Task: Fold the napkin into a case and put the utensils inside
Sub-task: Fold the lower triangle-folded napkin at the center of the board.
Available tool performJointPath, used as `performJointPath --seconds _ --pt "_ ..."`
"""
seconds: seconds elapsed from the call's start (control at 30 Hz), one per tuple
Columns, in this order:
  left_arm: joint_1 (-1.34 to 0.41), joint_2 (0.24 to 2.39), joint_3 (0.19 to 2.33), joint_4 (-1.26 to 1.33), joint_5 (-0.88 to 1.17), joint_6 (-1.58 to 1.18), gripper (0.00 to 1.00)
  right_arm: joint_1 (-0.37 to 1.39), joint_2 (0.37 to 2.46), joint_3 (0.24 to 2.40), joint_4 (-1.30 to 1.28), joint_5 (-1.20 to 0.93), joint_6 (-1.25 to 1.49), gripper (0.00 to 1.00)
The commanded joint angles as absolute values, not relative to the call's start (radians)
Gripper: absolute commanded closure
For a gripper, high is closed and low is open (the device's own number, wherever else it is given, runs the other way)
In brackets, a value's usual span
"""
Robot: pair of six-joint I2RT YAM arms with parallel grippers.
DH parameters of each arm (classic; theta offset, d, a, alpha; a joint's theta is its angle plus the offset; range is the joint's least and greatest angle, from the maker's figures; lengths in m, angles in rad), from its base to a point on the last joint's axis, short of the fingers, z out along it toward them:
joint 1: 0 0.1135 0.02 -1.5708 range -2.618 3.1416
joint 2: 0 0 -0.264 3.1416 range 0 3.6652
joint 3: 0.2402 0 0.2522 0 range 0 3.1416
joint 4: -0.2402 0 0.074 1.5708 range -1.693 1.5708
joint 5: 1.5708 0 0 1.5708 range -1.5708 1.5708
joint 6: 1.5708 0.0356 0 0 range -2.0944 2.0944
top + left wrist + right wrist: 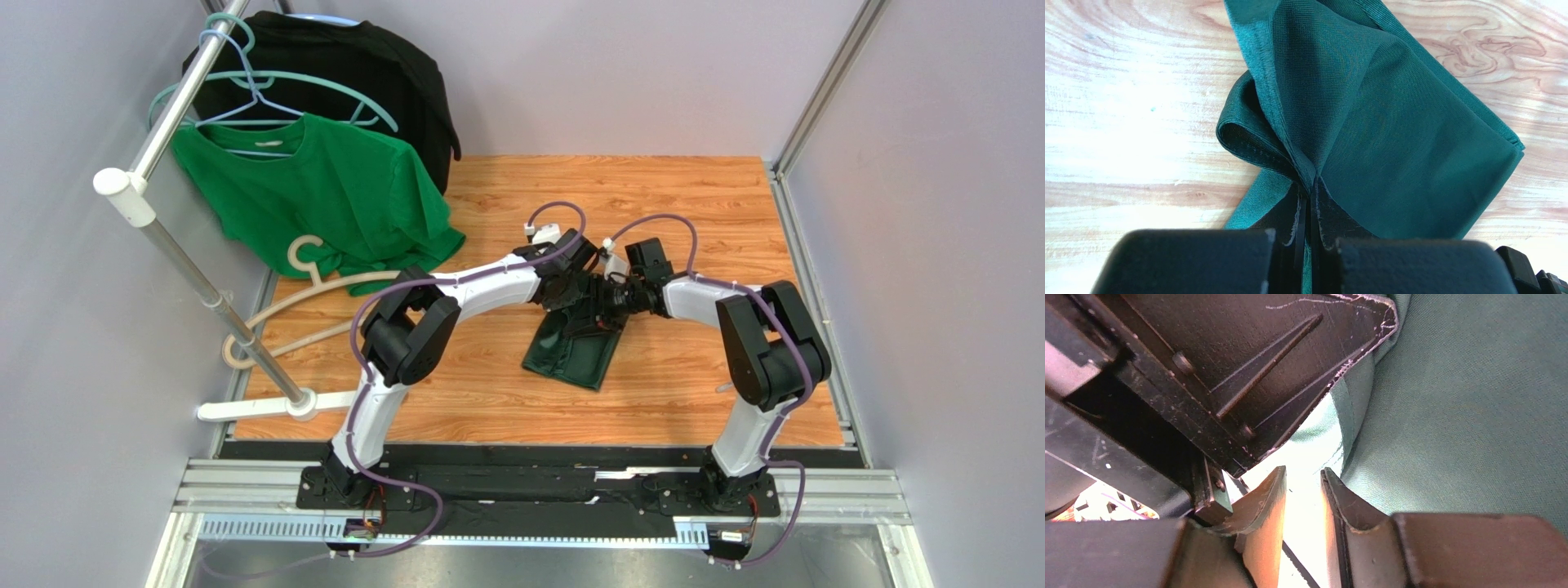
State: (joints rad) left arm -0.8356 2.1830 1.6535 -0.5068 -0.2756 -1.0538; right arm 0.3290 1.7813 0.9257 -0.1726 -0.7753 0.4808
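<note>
The dark green napkin lies mid-table as a loose layered fold, one edge lifted. My left gripper is shut on that raised edge; in the left wrist view the cloth bunches into a pleat right at the closed fingertips. My right gripper faces it from the right, almost touching. In the right wrist view its jaws stand apart with only bright table between them, the napkin just beyond and the left gripper's black finger above. The end of a grey utensil shows on the table beside my right arm.
A bright green T-shirt and a black garment hang at the back left on a metal rack. A beige hanger lies by its base. Grey walls close in both table sides.
</note>
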Motion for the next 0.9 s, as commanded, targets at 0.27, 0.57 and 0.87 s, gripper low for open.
performJointPath --seconds 0.27,0.57,0.87 --pt "-0.867 2.092 1.523 -0.350 -0.192 -1.049 0.89 0.331 1.948 0.962 -0.094 -0.704 0.503 0.98" --pt "-0.851 2.023 1.427 -0.267 -0.140 -1.057 0.83 0.330 1.939 0.873 0.021 -0.638 0.566 1.00" --pt "-0.815 1.996 1.404 -0.275 -0.028 -1.126 0.65 0.345 1.879 0.761 0.112 -0.574 0.592 1.00"
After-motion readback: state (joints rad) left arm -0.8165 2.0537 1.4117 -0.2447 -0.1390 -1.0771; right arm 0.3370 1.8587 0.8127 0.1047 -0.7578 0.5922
